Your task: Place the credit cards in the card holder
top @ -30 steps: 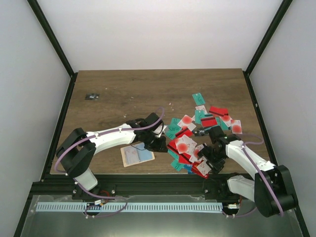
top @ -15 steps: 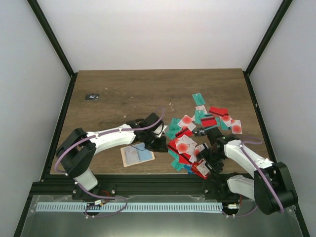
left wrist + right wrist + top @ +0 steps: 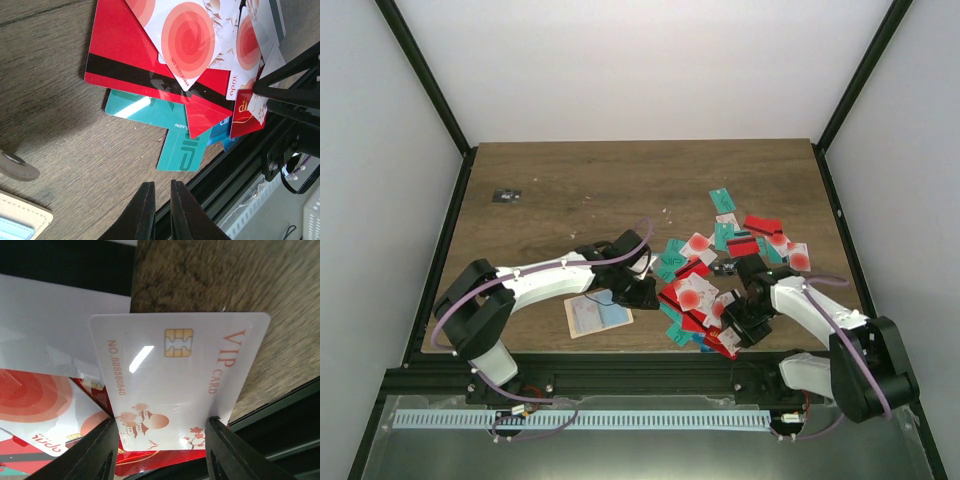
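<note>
Now, right gripper (image 3: 162, 421): its two fingers (image 3: 107, 450) stand apart, one at each side of the VIP card (image 3: 175, 370). I cannot tell if they squeeze it or only touch it.
VIP card: white, with a gold chip, red letters and a small red picture. It lies on top of other cards, close to the near edge of the table (image 3: 580, 190).
Under the VIP card: a white card with a black stripe, and cards with red circles.
Left gripper (image 3: 161, 186): its fingers are pressed almost together, with only a thin slit between them. Nothing is in them. It hangs low over bare wood.
Just past the left gripper: a teal card (image 3: 182, 150), partly under a red card (image 3: 125, 50) with a black stripe. A circle card (image 3: 187, 35), white with a red circle, lies on the red one.
Cards (image 3: 720, 265): a messy pile of red, teal and white ones on the right half of the table. Some lie on top of others. The right gripper is at the near end of the pile, the left gripper at its left side.
Holder (image 3: 597, 316): tan, flat on the table, left of the pile and just beside the left gripper, toward the near edge. Something pale blue shows in it.
Dark thing (image 3: 506, 195): small, far back on the left, well apart from all else.
</note>
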Action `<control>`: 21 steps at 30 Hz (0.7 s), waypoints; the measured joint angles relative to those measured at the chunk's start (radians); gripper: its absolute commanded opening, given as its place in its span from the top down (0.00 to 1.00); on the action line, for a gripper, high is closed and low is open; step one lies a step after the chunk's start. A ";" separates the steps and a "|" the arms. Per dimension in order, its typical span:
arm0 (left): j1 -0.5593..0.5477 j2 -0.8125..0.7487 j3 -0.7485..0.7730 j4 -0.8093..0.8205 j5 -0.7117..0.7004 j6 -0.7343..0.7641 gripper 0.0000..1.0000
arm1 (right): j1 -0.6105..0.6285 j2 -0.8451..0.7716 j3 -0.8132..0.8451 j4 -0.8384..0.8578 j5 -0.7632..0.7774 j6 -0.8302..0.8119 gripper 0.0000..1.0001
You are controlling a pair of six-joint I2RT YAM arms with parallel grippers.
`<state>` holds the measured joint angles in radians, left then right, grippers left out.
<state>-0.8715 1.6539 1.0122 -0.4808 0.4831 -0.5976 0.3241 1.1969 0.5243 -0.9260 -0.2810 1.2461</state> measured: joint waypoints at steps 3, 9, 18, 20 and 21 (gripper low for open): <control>0.000 0.000 -0.001 0.000 0.000 0.000 0.89 | 0.000 0.009 0.008 -0.002 0.002 -0.005 0.52; 0.000 0.000 -0.001 -0.002 0.000 0.003 0.88 | 0.000 0.010 0.029 -0.020 0.043 -0.029 0.52; 0.000 -0.008 -0.004 -0.002 -0.003 0.003 0.89 | 0.000 -0.018 0.038 -0.052 0.085 -0.071 0.06; 0.000 -0.016 -0.011 0.000 -0.003 0.003 0.89 | 0.000 -0.034 0.037 -0.058 0.089 -0.068 0.07; 0.000 -0.019 -0.014 0.000 -0.003 0.002 0.89 | 0.000 -0.046 0.033 -0.056 0.090 -0.058 0.07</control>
<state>-0.8715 1.6352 0.9981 -0.4812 0.4801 -0.5953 0.3241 1.1511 0.5575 -0.9821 -0.1909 1.1877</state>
